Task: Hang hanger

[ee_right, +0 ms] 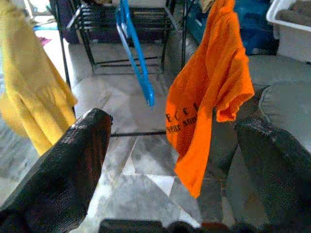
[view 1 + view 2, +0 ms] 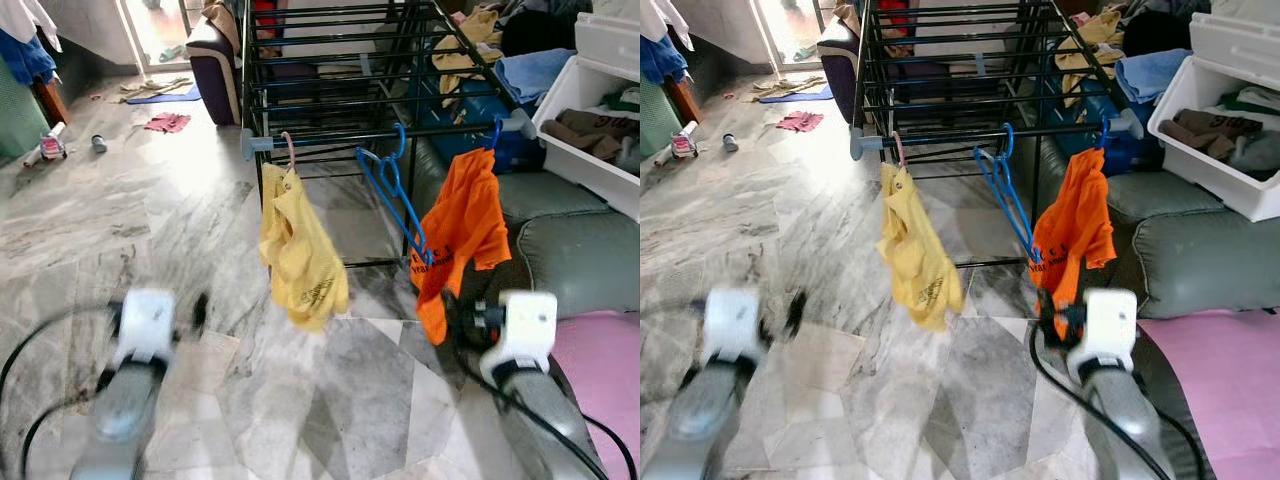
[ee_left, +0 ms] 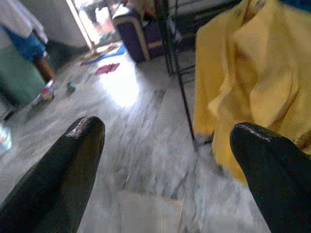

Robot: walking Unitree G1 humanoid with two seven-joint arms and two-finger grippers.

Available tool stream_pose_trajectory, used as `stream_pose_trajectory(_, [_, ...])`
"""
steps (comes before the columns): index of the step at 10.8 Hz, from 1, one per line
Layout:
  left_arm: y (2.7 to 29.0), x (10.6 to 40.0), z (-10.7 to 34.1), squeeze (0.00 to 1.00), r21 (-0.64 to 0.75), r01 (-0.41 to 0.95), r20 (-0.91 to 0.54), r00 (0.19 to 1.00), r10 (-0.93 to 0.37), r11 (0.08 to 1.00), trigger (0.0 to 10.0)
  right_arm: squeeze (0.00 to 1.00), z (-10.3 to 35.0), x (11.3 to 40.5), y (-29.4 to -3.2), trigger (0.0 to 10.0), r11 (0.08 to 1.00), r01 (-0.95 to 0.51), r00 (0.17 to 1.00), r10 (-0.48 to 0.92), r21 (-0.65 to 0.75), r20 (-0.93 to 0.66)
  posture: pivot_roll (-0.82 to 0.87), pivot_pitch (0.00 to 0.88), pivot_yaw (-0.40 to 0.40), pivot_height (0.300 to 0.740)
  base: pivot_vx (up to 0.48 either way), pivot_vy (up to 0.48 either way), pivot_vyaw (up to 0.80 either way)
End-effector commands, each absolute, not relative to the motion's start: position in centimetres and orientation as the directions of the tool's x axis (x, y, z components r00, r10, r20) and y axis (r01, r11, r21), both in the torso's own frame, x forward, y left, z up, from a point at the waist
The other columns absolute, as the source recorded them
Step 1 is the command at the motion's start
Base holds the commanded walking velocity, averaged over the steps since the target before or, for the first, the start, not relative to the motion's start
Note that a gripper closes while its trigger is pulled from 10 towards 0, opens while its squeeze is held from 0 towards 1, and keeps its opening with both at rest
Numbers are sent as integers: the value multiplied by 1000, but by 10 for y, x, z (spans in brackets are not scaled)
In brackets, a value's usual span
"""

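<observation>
A black drying rack (image 2: 340, 60) stands ahead, its front rail (image 2: 330, 139) carrying three hangers. A pink hanger holds a yellow shirt (image 2: 298, 250) at the left. An empty blue hanger (image 2: 392, 195) hangs in the middle. An orange shirt (image 2: 462, 230) hangs on a blue hook at the right. My left gripper (image 3: 165, 165) is low at the left, open and empty, facing the yellow shirt (image 3: 252, 82). My right gripper (image 1: 175, 160) is low at the right, open and empty, facing the blue hanger (image 1: 138, 58) and the orange shirt (image 1: 209, 97).
A grey sofa (image 2: 570, 250) with a pink cushion (image 2: 600, 370) lies to the right. A white bin (image 2: 600, 120) of clothes sits on it. A dark purple armchair (image 2: 215, 60) stands behind the rack. Small items and cloths (image 2: 165, 122) litter the marble floor at the far left.
</observation>
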State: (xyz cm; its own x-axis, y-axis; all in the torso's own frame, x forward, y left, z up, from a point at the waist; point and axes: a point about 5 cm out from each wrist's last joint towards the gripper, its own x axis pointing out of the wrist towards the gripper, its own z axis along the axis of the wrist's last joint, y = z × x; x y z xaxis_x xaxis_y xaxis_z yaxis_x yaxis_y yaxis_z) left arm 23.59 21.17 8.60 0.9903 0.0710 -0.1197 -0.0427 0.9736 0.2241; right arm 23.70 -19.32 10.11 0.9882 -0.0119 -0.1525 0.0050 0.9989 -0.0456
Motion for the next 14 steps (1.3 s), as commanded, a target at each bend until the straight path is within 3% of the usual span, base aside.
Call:
stream_pose_trajectory(1, [215, 233, 91, 0, 236, -78, -87, 991, 101, 969, 10000, 0, 110, 237, -190, 10000, 998, -25, 994, 19, -62, -106, 4, 5, -8, 740, 0, 0, 0])
stream_pose_trajectory(6, [209, 225, 84, 0, 226, -82, -74, 992, 101, 971, 10000, 0, 110, 235, -192, 10000, 998, -19, 995, 13, -58, -98, 15, 2, -27, 740, 0, 0, 0])
stream_pose_trajectory(10, [190, 234, 84, 0, 208, -21, -78, 996, 38, 978, 10000, 0, 115, 238, -184, 10000, 985, -81, 995, 71, -150, -70, 3, 29, -30, 740, 0, 0, 800])
stream_pose_trajectory(14, [190, 234, 87, 0, 207, -29, -75, 996, 46, 978, 10000, 0, 117, 246, -184, 10000, 994, -54, 997, 48, -92, -68, 16, 28, -32, 740, 0, 0, 800])
